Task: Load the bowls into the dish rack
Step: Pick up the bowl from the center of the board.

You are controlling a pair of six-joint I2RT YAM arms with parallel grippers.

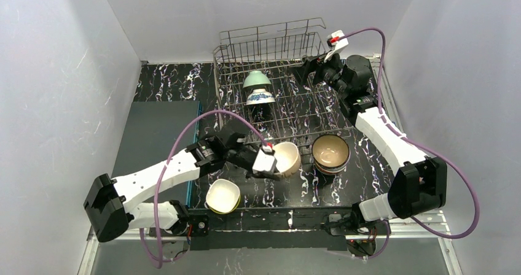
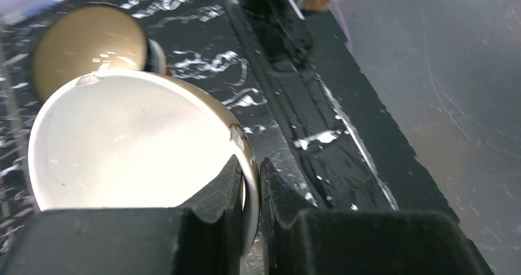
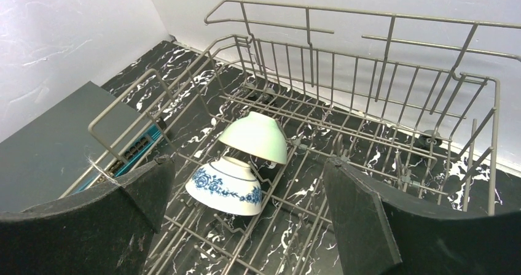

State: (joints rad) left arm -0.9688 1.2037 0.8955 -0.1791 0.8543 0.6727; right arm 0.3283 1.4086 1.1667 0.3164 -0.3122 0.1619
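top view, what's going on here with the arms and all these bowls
The left pincer is shut on the rim of a cream round bowl, just in front of the grey wire dish rack. The right pincer hangs open and empty over the rack, where a mint bowl and a blue-patterned white bowl sit upside down. A stack of tan bowls and a yellow-green bowl wait on the black marbled table.

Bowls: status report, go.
Left gripper shut on cream bowl rim. Right gripper open over dish rack. Mint bowl, patterned bowl racked. Nothing blocking.
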